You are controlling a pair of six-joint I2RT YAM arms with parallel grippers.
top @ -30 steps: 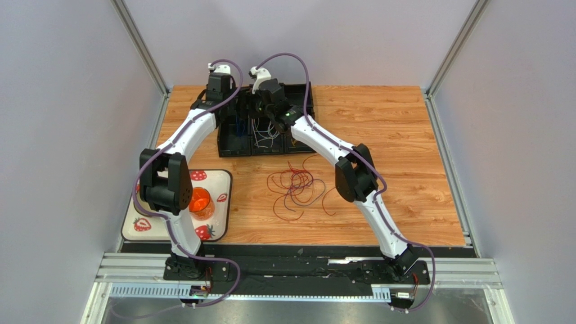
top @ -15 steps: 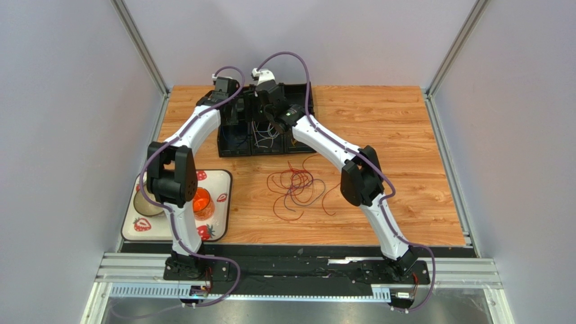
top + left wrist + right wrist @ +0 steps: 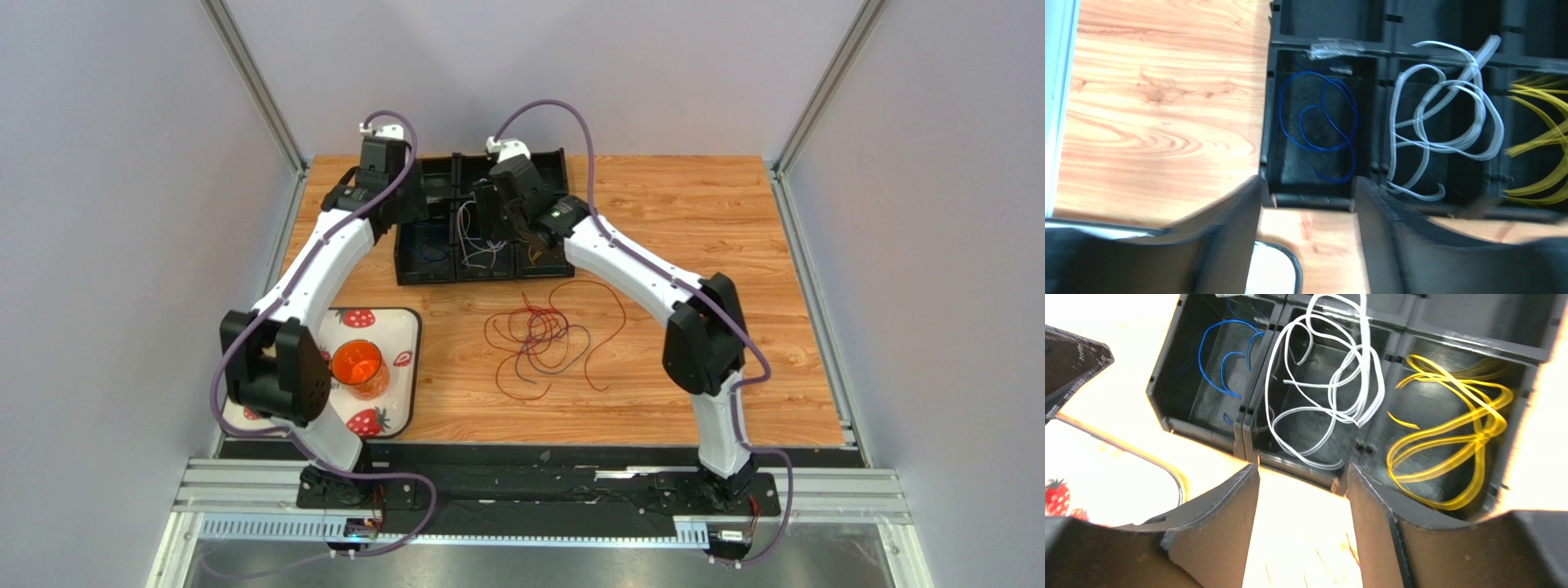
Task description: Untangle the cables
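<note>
Wood table [image 3: 736, 245], black bin [image 3: 417, 272] at back — blue cable [image 3: 1318, 122], white cable [image 3: 1327, 386], yellow cable [image 3: 1450, 441], one per compartment; red-brown tangle [image 3: 540, 337] loose in front. Over bin, left gripper [image 3: 1308, 184] & right gripper [image 3: 1301, 471] — fingers spread wide, holding nothing.

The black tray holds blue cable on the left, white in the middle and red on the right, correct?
Not quite: the right compartment holds yellow cables, not red, as the right wrist view shows. The blue cable on the left and white cables in the middle of the black tray stand.
</note>
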